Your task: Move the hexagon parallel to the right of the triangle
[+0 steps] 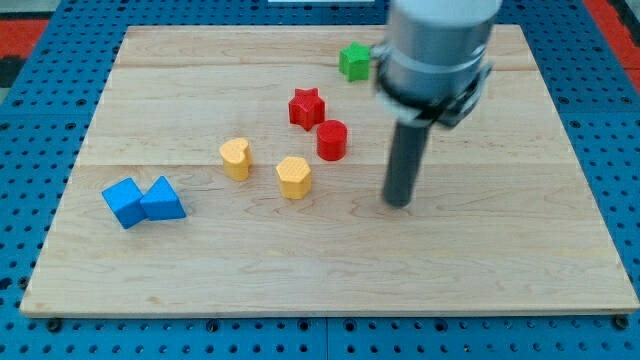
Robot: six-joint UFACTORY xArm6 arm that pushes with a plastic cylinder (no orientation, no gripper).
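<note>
A yellow hexagon block [294,177] sits near the board's middle. A blue triangle block [162,200] lies at the view's left, touching a blue cube-like block [123,202] on its left. My tip [398,203] moves low over the board to the right of the yellow hexagon, about a hundred pixels away, touching no block. A yellow heart-shaped block [236,158] stands left of the hexagon. A red cylinder-like block [332,140] and a red star block [306,107] lie above the hexagon.
A green star-like block [353,61] sits near the board's top edge, partly beside the arm's grey body [437,50]. The wooden board [520,260] lies on a blue pegboard surface.
</note>
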